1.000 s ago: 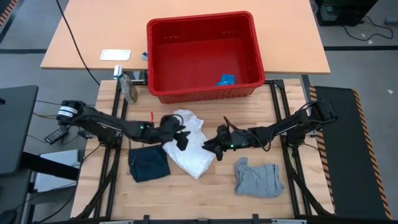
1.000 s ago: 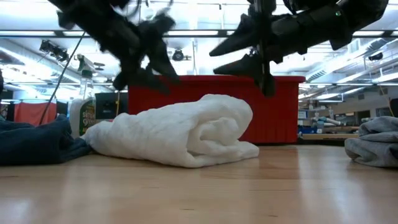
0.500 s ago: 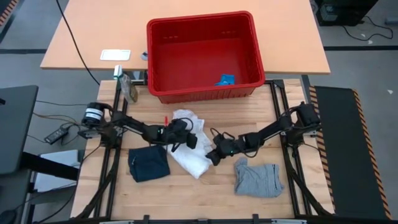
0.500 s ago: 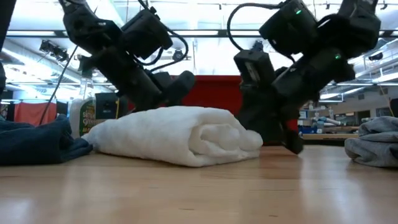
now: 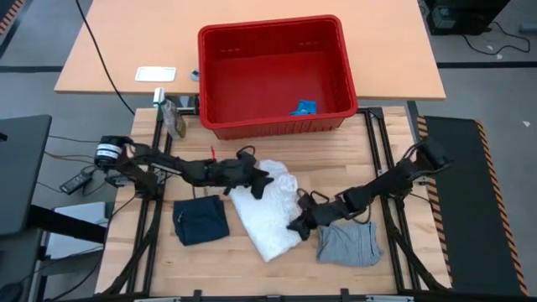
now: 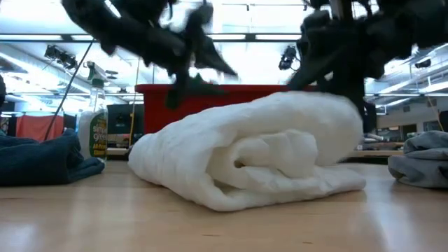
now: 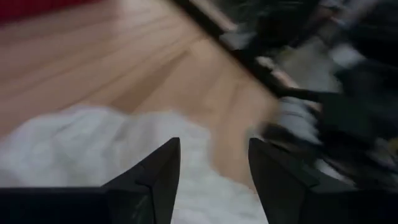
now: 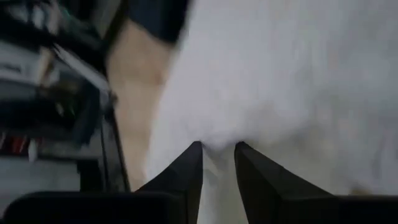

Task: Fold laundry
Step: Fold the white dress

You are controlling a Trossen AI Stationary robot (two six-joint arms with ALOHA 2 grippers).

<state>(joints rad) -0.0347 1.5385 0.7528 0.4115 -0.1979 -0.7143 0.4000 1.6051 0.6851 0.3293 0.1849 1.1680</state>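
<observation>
White cloth (image 5: pixel 270 205): I see it rolled mid-table, between navy cloth (image 5: pixel 200 221) and grey cloth (image 5: pixel 348 242). Left gripper (image 5: pixel 258 184): at its far edge, fingers apart, gripping nothing. Right gripper (image 5: pixel 299 221): fingers part open at its near-right edge. Red basket (image 5: pixel 273 122): beyond.

White crinkly cloth (image 5: pixel 270 208) lies rolled mid-table; navy piece (image 5: pixel 200 221) folded to its left, grey piece (image 5: pixel 349 242) crumpled right.
</observation>
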